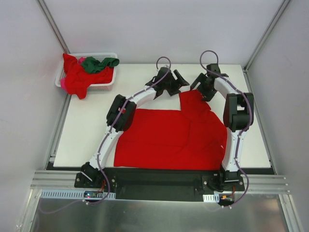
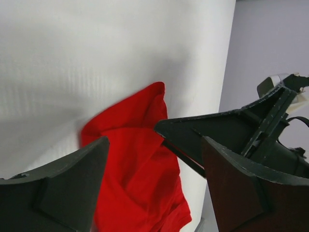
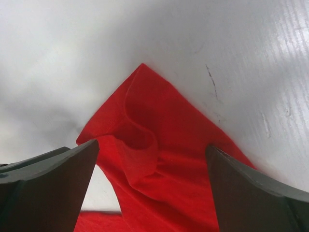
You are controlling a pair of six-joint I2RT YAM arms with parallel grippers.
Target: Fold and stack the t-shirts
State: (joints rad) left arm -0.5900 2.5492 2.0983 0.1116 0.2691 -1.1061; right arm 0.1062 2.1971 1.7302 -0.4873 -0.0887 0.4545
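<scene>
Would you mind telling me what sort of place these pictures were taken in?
Probably a robotics lab test cell, not a home: a white table walled by plain grey panels on aluminium framing, with the left arm and right arm bolted at its near edge.

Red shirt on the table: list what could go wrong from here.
1. The left gripper and right gripper crowd the same far flap of the red shirt; their open fingers could collide.
2. That flap is rumpled, so a pinch may catch extra layers and crease the fold.
3. The near hem lies at the table edge; a pull could drag it off.
</scene>
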